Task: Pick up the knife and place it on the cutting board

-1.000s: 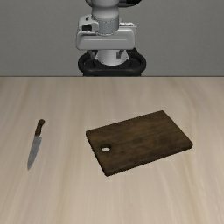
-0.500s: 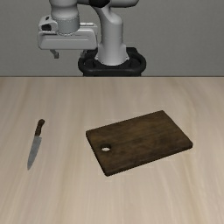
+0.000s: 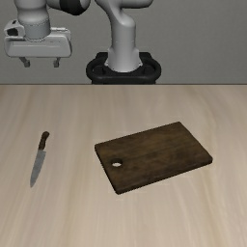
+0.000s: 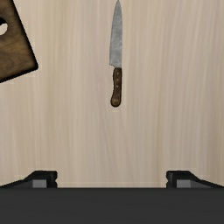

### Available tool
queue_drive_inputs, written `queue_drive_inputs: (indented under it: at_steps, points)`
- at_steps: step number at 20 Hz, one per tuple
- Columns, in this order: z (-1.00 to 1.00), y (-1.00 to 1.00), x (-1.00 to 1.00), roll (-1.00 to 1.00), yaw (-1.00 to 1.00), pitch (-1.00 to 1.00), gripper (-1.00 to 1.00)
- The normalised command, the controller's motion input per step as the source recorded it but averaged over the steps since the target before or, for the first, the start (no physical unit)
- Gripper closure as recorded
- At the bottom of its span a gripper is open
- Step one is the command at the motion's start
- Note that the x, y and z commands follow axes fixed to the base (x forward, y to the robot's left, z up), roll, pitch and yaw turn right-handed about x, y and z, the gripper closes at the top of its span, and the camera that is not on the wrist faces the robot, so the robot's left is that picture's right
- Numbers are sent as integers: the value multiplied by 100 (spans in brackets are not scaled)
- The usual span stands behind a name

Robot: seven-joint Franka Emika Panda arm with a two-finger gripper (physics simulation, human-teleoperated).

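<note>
The knife (image 3: 39, 159) lies flat on the table (image 3: 193, 106) at the exterior view's left, with bare wood all around it. The cutting board (image 3: 152, 156) is well apart from it. The gripper (image 3: 41, 64) hangs high over the far side, pointing down, with its fingers open and empty.

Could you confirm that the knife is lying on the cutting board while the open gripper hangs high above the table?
Not quite: the knife lies on the bare table, apart from the cutting board, toward the exterior view's left of it, as the exterior view shows. The gripper does hang open, high above the table.
</note>
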Motion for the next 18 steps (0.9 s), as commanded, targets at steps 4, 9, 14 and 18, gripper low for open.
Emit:
queue_drive_inputs:
  at_steps: [4, 9, 14, 18]
  points:
    - [0, 0, 100, 0, 0, 0, -100]
    - [0, -20, 80, 0, 0, 0, -100]
    - [-80, 0, -20, 0, 0, 0, -100]
    - [-100, 0, 0, 0, 0, 0, -100]
